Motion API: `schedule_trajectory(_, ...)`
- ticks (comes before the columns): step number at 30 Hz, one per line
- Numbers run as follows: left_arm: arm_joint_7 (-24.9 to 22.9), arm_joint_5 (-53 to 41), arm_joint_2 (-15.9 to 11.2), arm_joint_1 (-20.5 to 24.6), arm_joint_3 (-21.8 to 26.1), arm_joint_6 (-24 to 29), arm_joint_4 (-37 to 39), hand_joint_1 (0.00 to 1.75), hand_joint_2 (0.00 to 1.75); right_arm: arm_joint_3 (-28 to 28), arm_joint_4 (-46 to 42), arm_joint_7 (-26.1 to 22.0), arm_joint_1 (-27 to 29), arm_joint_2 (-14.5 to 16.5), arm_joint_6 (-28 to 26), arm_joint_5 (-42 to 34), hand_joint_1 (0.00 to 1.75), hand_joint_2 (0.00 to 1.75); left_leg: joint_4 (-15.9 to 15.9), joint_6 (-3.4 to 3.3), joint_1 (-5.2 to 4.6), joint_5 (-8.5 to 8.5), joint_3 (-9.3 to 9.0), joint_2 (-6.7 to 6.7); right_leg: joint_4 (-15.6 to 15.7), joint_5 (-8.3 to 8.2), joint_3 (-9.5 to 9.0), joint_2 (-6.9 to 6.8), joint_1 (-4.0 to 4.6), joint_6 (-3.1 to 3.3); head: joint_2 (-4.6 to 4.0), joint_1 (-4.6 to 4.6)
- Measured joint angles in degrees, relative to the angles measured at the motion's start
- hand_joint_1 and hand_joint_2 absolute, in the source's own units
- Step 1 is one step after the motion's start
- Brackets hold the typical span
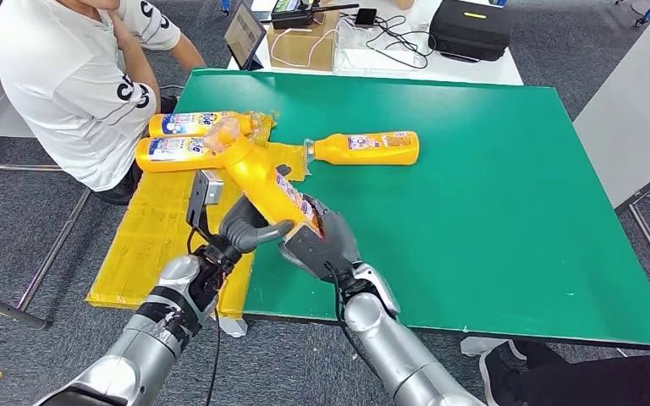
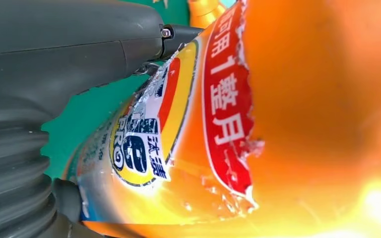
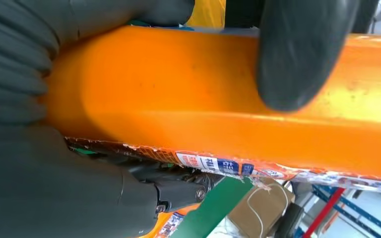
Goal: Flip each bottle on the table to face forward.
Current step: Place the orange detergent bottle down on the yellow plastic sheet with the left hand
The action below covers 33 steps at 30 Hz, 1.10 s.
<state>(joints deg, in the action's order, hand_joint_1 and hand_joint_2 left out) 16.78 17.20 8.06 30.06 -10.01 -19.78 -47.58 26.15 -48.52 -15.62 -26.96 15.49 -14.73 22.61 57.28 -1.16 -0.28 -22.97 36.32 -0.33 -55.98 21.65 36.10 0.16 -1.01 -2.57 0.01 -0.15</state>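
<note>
Held bottle: an orange bottle (image 1: 264,182) is lifted above the near left part of the green bench (image 1: 491,220), tilted, with its cap end pointing away toward the two bottles at the back and its base between the two robot hands.
Left robot hand: the left robot hand (image 1: 245,228) grips the lower body of the held bottle; its thick grey thumb (image 2: 74,47) lies against the label in the left wrist view.
Right robot hand: the right robot hand (image 1: 322,241) is closed on the base end of the same bottle; a dark fingertip (image 3: 297,54) presses on the plain orange side in the right wrist view.
Other bottles: two bottles (image 1: 190,139) lie side by side on the yellow mat (image 1: 148,245) at the left edge of the bench, labels up. One more lying bottle (image 1: 368,147) rests on the green surface, well apart to the right, cap toward the left.
Label: the label (image 2: 193,114) is torn and peeling at its edges.
Handling: the bottle looks like stiff, smooth plastic, so I judge it is slippery and may turn inside the fingers. How full it is I cannot tell, so its weight is uncertain.
Where to hold: the flat middle of the body seems best, across the narrow sides. The loose label should be avoided, because it can slide or tear more.
Person: a person in a white shirt (image 1: 68,76) sits just beside the bench at the far left.
</note>
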Motion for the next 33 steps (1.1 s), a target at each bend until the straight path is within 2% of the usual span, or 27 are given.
schedule_trajectory(14, 0.1, 1.8, -0.8, -3.2, -0.6, 2.7, -3.2, 0.00, 1.75, 3.5, 3.5, 2.2, -1.0, 0.3, 1.1, 3.6, 1.75, 1.75, 0.0, 0.00, 0.00, 0.00, 0.00, 0.04, 0.0, 0.01, 0.05, 0.01, 0.00, 0.01, 0.00, 0.00)
schedule_trajectory(18, 0.1, 1.8, -1.3, -3.1, -0.8, 2.4, -3.2, 1.75, 1.75, 4.1, 4.5, 2.5, -1.7, 0.3, 1.3, 4.2, 0.00, 1.75, 0.0, 0.00, 0.00, 0.00, 0.00, 0.05, 0.0, 0.00, 0.05, 0.01, 0.00, 0.01, -0.01, 0.00)
schedule_trajectory(26, 0.9, 2.6, -1.7, -2.1, -0.7, 1.7, -3.2, 1.75, 1.75, 5.1, 5.8, 3.7, -1.5, 0.2, 1.3, 4.6, 0.00, 1.75, 0.0, 0.00, 0.00, 0.00, 0.02, 0.03, 0.0, 0.00, 0.05, 0.01, 0.00, 0.01, 0.00, -0.01)
schedule_trajectory(33, 1.1, 4.8, -1.8, -2.0, 1.2, 1.6, -3.2, 1.75, 1.75, 4.6, 5.9, 4.2, -1.4, -0.7, 1.9, 3.4, 0.00, 1.75, 0.0, 0.00, 0.00, 0.00, 0.04, 0.03, 0.0, 0.00, 0.05, 0.01, 0.00, 0.00, -0.01, 0.01)
